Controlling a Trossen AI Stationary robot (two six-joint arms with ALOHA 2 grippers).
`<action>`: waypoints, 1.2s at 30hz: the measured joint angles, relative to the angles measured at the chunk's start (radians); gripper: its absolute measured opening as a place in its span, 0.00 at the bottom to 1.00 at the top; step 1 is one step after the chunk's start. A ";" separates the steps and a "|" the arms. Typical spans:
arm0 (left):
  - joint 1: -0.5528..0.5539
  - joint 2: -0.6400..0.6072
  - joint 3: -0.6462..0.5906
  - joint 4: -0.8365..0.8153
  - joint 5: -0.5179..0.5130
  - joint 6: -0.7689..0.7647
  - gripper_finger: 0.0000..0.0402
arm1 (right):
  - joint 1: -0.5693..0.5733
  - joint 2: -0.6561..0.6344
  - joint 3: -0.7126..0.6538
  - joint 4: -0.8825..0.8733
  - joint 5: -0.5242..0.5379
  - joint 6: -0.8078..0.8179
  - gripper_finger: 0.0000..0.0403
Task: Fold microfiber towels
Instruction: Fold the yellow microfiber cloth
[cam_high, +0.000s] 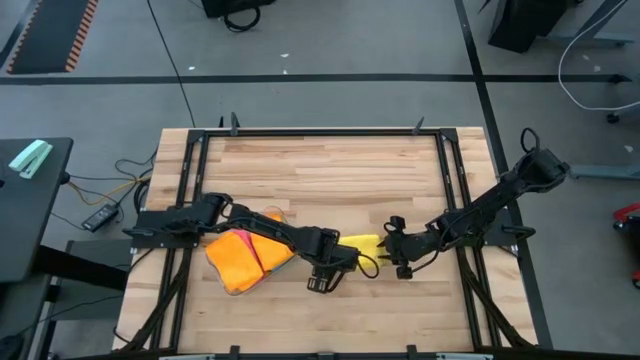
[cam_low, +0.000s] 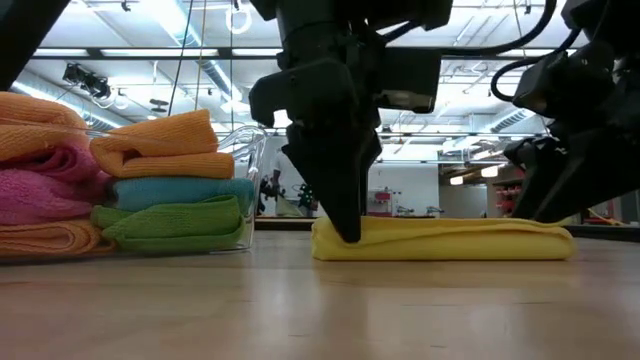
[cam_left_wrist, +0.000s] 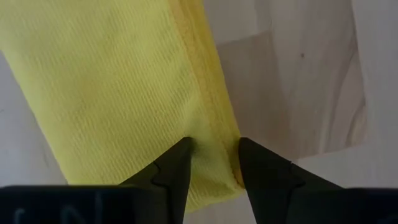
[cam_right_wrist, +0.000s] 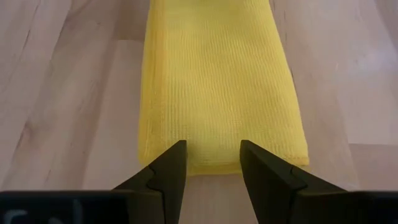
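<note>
A yellow microfiber towel (cam_high: 362, 243) lies folded into a long narrow strip on the wooden table, left of my right gripper. In the low view its left end sits under my left gripper (cam_low: 350, 225), which points steeply down. That gripper (cam_left_wrist: 212, 149) is open, with the strip's long edge between its fingers near one corner. My right gripper (cam_right_wrist: 213, 149) is open at the strip's other short end (cam_right_wrist: 217, 167), its fingers slanting down toward it. More folded towels, orange (cam_low: 160, 145), blue (cam_low: 180, 190), green (cam_low: 175, 222) and pink (cam_low: 45, 190), are stacked at the left. My left gripper comes from above, and its fingertips (cam_left_wrist: 180, 155) rest on the yellow towel beside the long folded edge (cam_left_wrist: 214, 134), near the strip's left end. The edge runs between the two fingers, and the cloth puckers a little there. The towel lies flat on the table. My right gripper's fingers stand at the strip's right end; I cannot tell whether they touch it.
A clear plastic tray (cam_low: 245, 150) holds part of the towel stack at the left. Orange towels (cam_high: 240, 262) lie under my left arm. A black frame (cam_high: 320, 130) runs around the tabletop. Bare wood lies on the near and far sides of the yellow strip.
</note>
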 joint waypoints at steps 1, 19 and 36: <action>0.000 0.000 0.000 -0.001 0.000 0.000 0.35 | 0.000 0.000 0.002 -0.004 0.000 -0.007 0.39; 0.023 -0.076 0.005 -0.022 0.001 -0.004 0.33 | 0.006 0.000 0.134 -0.077 -0.044 -0.050 0.39; 0.048 -0.041 -0.061 0.035 0.000 -0.033 0.30 | 0.026 0.253 0.134 0.106 -0.030 -0.008 0.39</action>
